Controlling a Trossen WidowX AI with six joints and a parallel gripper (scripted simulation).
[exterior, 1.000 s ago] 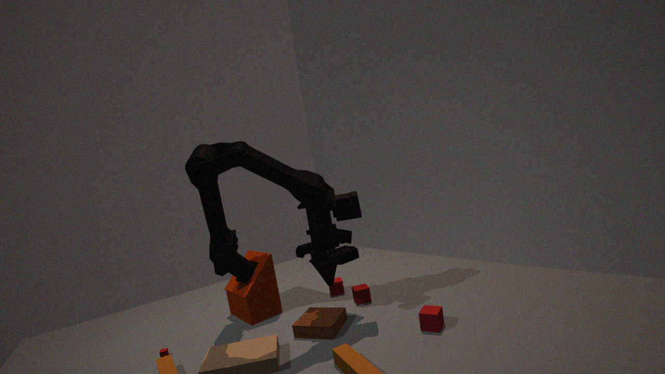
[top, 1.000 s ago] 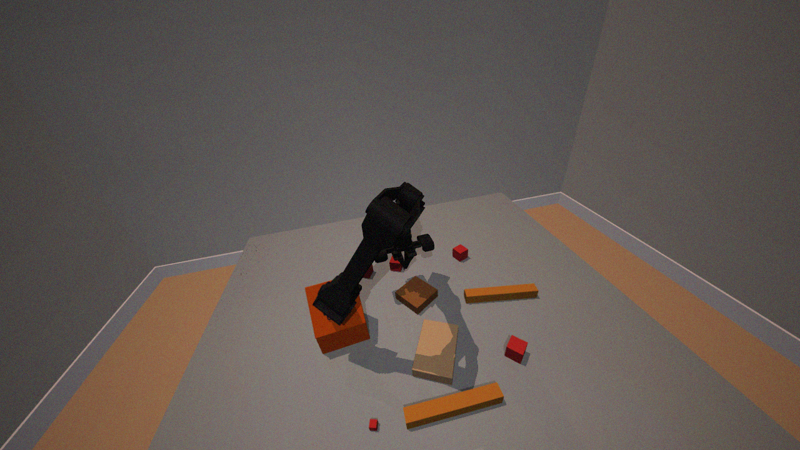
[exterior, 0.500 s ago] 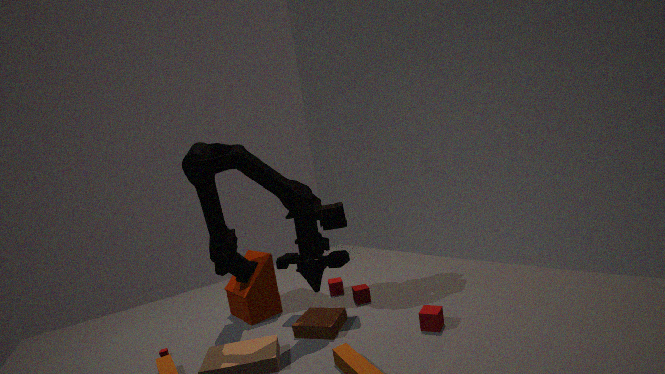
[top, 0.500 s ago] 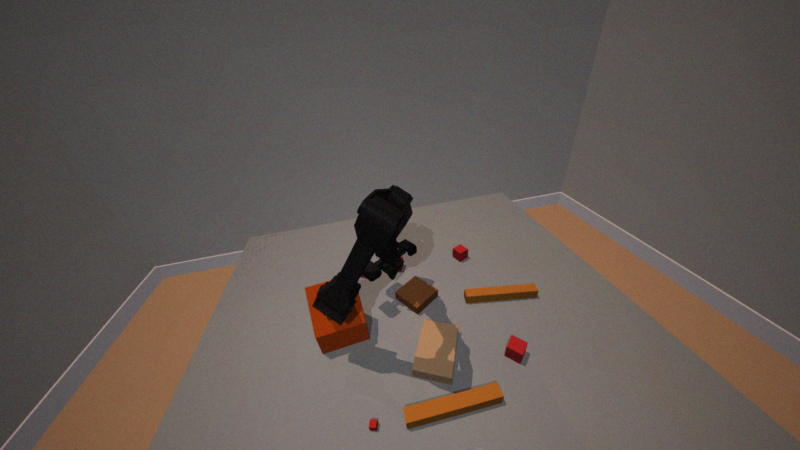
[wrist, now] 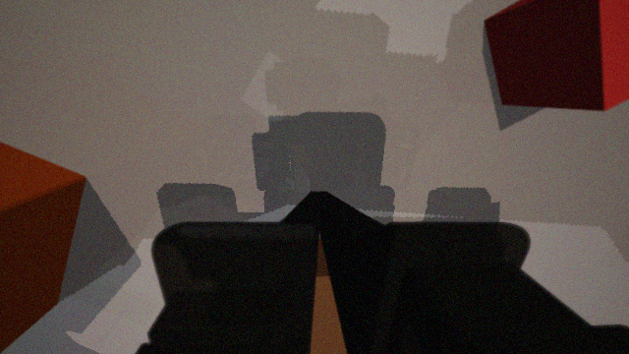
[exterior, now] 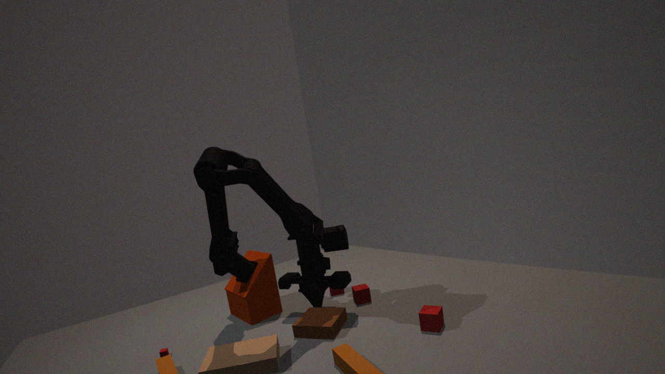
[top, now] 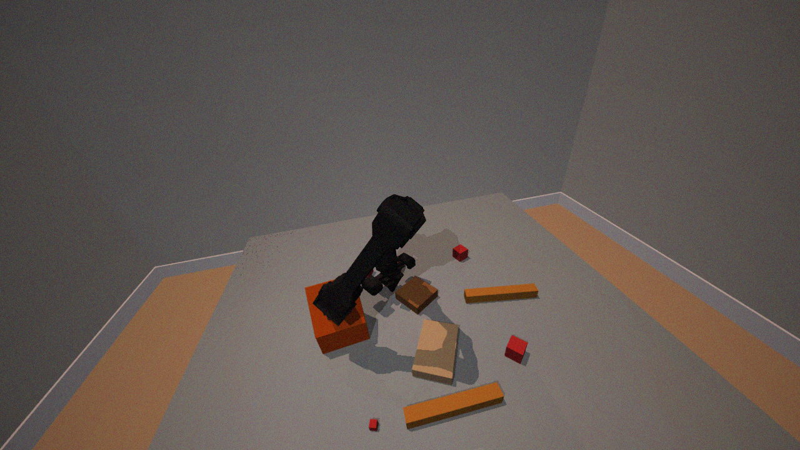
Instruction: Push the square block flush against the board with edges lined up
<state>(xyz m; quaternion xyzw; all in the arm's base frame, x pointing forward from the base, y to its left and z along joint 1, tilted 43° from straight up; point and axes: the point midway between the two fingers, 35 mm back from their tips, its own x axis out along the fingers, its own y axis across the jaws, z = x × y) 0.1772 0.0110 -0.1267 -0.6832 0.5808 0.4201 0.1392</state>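
The square block (top: pixel 416 292) (exterior: pixel 320 320), brown and flat, lies on the table. It stands apart from the tan rectangular board (top: pixel 435 351) (exterior: pixel 241 357) and turned at an angle to it, one corner toward the board's near end. My gripper (top: pixel 394 289) (exterior: pixel 317 305) (wrist: pixel 317 200) is shut and empty. Its tips point down, low, just beyond the block on the side away from the board. I cannot tell whether they touch it. In the wrist view the fingers hide most of the block; a brown strip of it (wrist: pixel 328 320) shows between them.
An orange bar (top: pixel 501 293) (exterior: pixel 355 360) lies beside the block, another (top: pixel 453 405) (exterior: pixel 166 364) beyond the board. Several red cubes (top: pixel 460 252) (top: pixel 515 348) (top: pixel 373 424) (exterior: pixel 361 294) (wrist: pixel 545 59) are scattered around. The arm stands on an orange-red pedestal (top: pixel 344 339) (exterior: pixel 266 299) (wrist: pixel 29 241).
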